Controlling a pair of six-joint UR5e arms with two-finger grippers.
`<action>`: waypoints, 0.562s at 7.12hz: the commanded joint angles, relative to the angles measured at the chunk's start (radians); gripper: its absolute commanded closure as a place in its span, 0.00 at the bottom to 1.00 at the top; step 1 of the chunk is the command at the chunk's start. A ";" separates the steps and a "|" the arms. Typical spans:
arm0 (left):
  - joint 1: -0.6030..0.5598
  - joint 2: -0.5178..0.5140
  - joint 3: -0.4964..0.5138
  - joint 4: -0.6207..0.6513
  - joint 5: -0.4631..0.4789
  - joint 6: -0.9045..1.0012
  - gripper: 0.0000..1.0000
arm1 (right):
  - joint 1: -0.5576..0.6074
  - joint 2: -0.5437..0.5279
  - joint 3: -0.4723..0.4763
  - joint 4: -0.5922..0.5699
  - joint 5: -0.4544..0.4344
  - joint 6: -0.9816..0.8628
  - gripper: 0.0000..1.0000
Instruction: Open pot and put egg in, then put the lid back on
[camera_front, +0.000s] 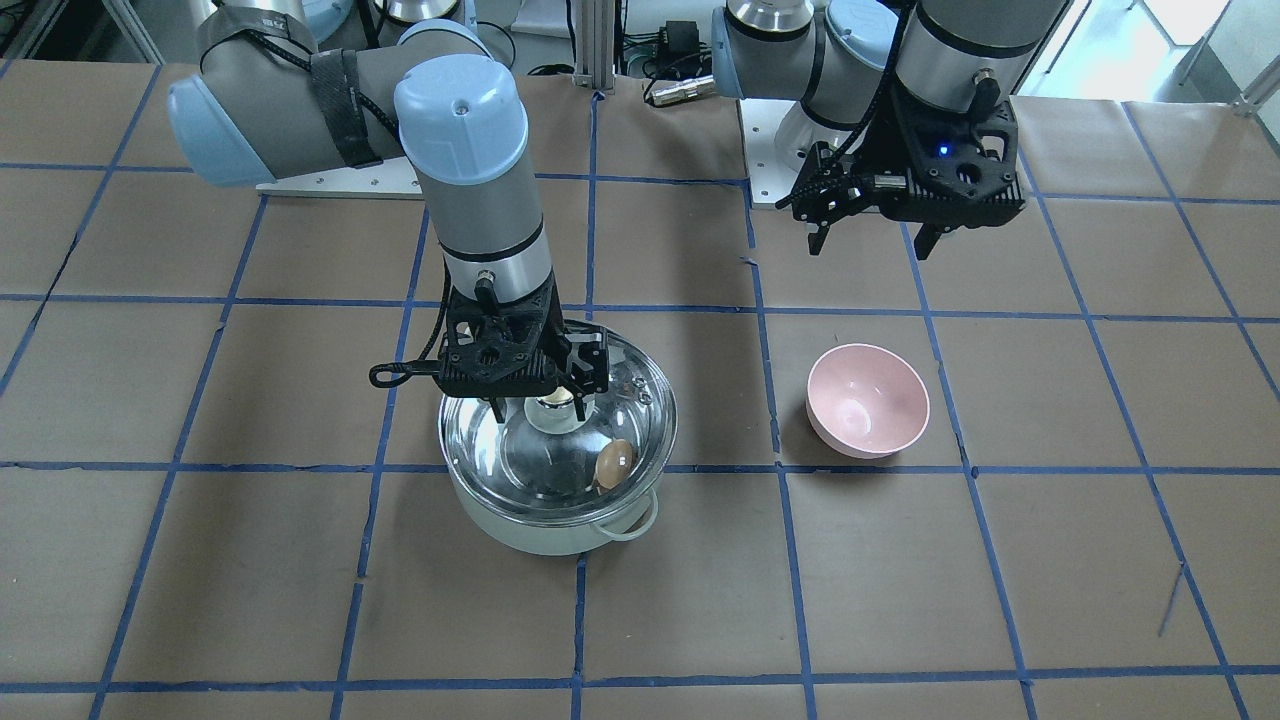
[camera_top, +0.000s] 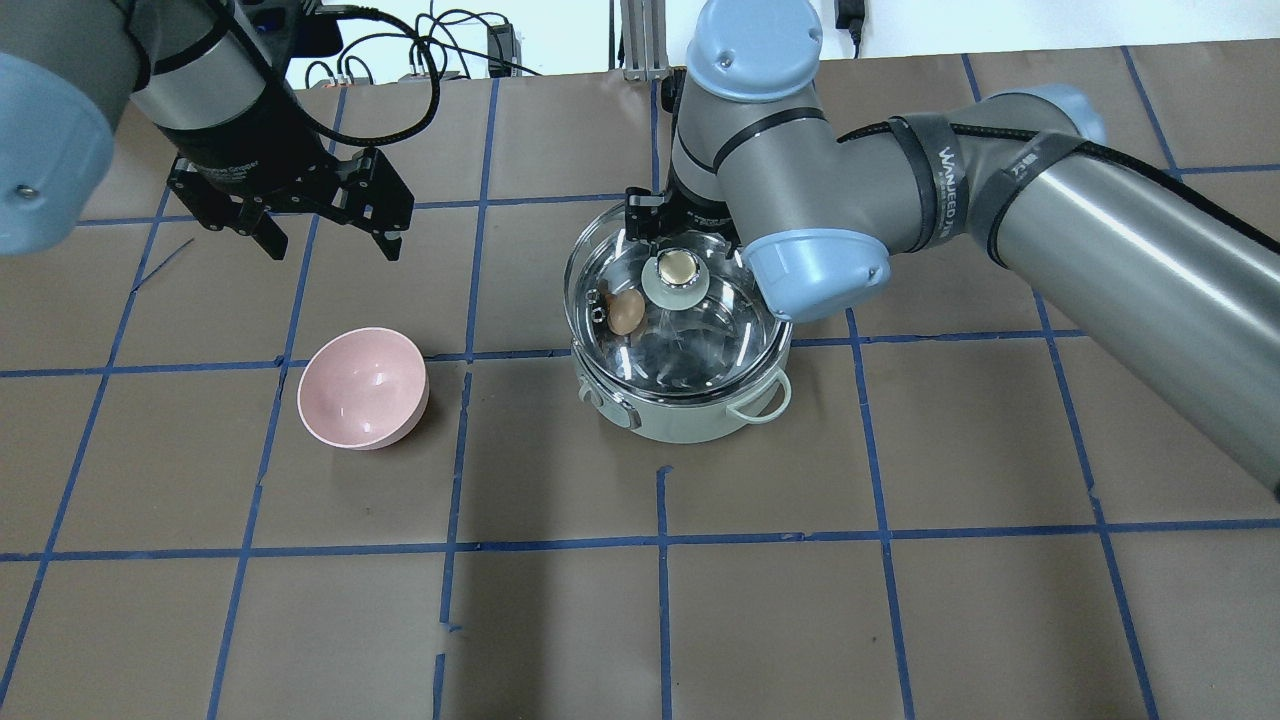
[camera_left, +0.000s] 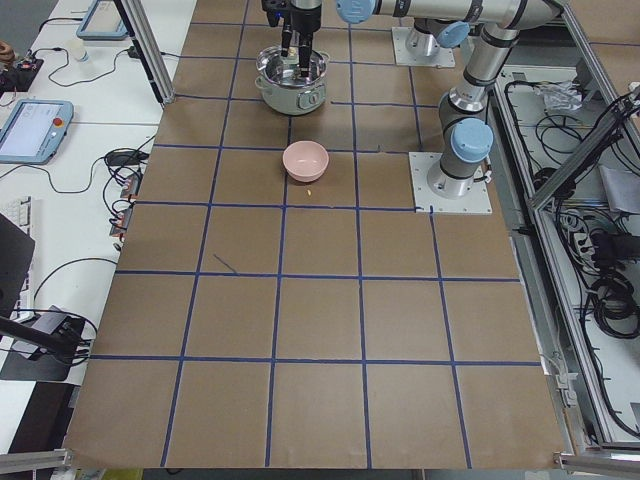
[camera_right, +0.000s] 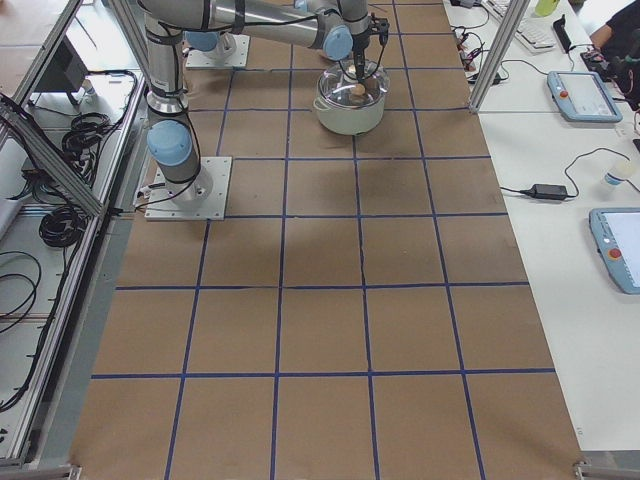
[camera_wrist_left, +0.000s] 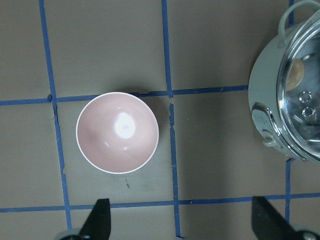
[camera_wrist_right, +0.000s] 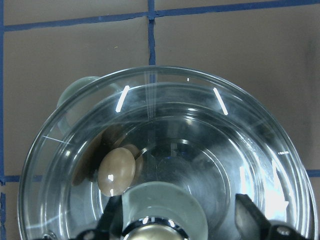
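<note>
At a paper-covered table (camera_front: 1000, 600) ruled with blue tape, the right gripper (camera_front: 538, 408) reaches straight down over the mint-green pot (camera_front: 540, 525), its two black fingers (camera_front: 578, 398) set on either side of the shiny knob (camera_top: 678, 267) of the glass lid (camera_front: 635, 415). The lid lies level across the mouth of the pot, and the overhead camera shows the knob in its pale green base near the centre of the glass. From where the cameras stand, it is not clear whether the fingers are pinching the knob or only flanking it, nor whether the lid's metal rim is touching the pot. Through the glass the brown egg (camera_front: 614, 462) can be seen lying on the steel floor of the pot, close to the wall on the robot's left side. One loop handle (camera_front: 635, 520) juts out of the pot on the side facing away from the robot. Well apart from the pot, farther to the robot's left, a pink bowl (camera_front: 868, 400) stands mouth-up on the paper. The left gripper (camera_front: 870, 243) hangs above the table between the bowl and the arm's base plate, its jaws spread wide, and the wrist camera on that arm looks down at the bowl from above.
</note>
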 joint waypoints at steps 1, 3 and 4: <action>0.000 0.000 0.002 0.000 -0.001 0.000 0.00 | 0.000 0.000 0.008 0.001 -0.007 -0.008 0.19; 0.000 0.000 0.002 0.000 -0.001 0.000 0.00 | 0.000 0.000 -0.009 0.003 -0.009 0.004 0.19; 0.000 0.000 0.002 0.000 -0.001 0.000 0.00 | -0.006 -0.015 -0.046 0.013 -0.009 0.002 0.18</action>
